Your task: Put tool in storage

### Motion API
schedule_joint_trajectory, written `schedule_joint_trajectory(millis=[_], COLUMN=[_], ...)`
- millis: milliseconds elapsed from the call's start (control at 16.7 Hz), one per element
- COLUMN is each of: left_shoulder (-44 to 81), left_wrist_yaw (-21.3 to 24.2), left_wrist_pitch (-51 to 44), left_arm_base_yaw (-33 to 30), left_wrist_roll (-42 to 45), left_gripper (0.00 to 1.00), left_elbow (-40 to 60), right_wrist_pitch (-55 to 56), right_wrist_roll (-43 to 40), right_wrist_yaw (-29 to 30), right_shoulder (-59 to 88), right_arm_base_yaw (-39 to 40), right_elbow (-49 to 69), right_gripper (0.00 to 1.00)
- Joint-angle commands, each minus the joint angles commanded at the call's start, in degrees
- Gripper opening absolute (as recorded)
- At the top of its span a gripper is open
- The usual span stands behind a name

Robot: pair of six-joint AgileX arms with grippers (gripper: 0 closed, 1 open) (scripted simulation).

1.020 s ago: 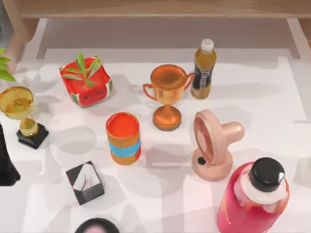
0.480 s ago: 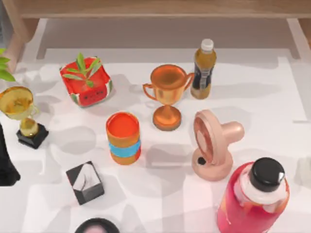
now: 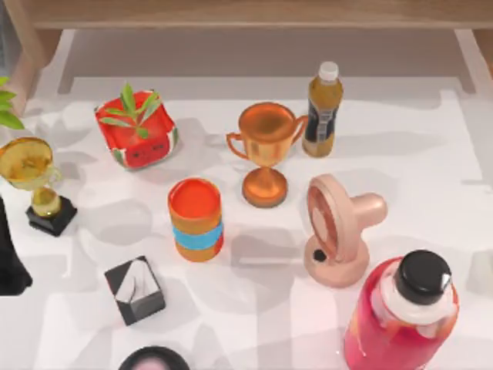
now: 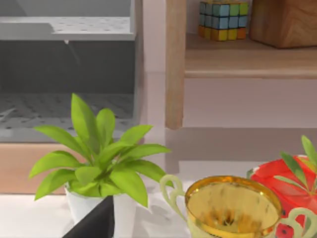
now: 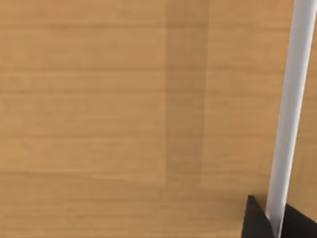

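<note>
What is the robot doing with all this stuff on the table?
The right gripper holds a slim white tool close in front of a wooden surface, so it looks like it is putting the tool away. The left arm waits at the table's left edge, near a gold trophy. The copper trophy, amber bottle and pink fan stand untouched.
</note>
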Motion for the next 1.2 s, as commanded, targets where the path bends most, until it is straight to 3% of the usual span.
schedule_joint_trajectory(millis=[300, 660, 1200], left_shoulder=[0.0, 0.0, 0.0], left_wrist_yaw=[0.0, 0.0, 0.0], left_wrist_pitch=[0.0, 0.0, 0.0], left_arm_base_yaw=[0.0, 0.0, 0.0], left_wrist_roll=[0.0, 0.0, 0.0], left_gripper=[1.0, 1.0, 1.0], left_elbow=[0.0, 0.0, 0.0], right_wrist_pitch=[-5.36, -6.56, -13.99], right_wrist_roll=[-0.08, -0.05, -0.1], right_wrist_yaw=[4.39, 5.17, 9.54], right_shoulder=[3.23, 4.04, 9.29], right_arm_base_yaw=[4.41, 4.88, 9.15], right_elbow=[8.26, 9.27, 22.64], right_gripper=[0.0, 0.0, 0.0])
